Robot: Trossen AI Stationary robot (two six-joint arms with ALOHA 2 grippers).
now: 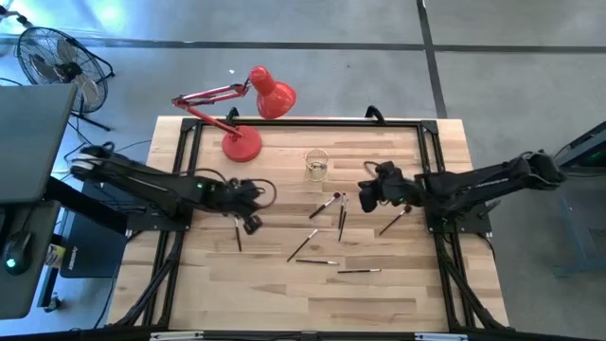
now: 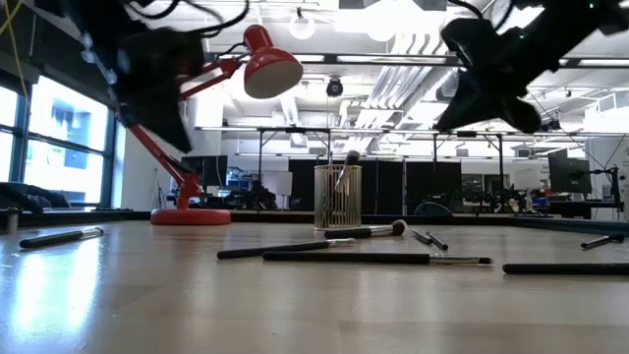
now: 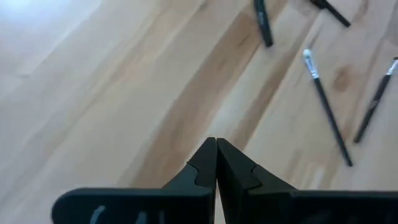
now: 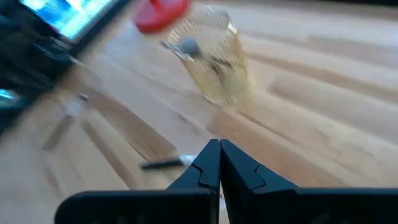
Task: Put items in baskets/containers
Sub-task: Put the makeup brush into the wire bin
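Note:
The small gold wire cup (image 1: 316, 166) stands upright near the table's far middle. One brush leans inside it, its bristle tip (image 2: 351, 157) above the rim; the right wrist view shows this too (image 4: 217, 59). Several thin brushes lie flat on the wood: a pair (image 1: 333, 208) just near of the cup, others toward the near edge (image 1: 359, 271), and one at the left (image 1: 238, 234). My left gripper (image 3: 216, 149) is shut and empty, above the table beside that left brush (image 1: 251, 224). My right gripper (image 4: 219, 149) is shut and empty, right of the cup (image 1: 364, 196).
A red desk lamp (image 1: 242, 142) stands on the table's far left, with its head (image 2: 272, 62) reaching toward the cup. Another brush (image 1: 394, 223) lies under my right arm. Bare wood (image 1: 284, 303) stretches along the near edge. A fan (image 1: 57, 57) stands off the table.

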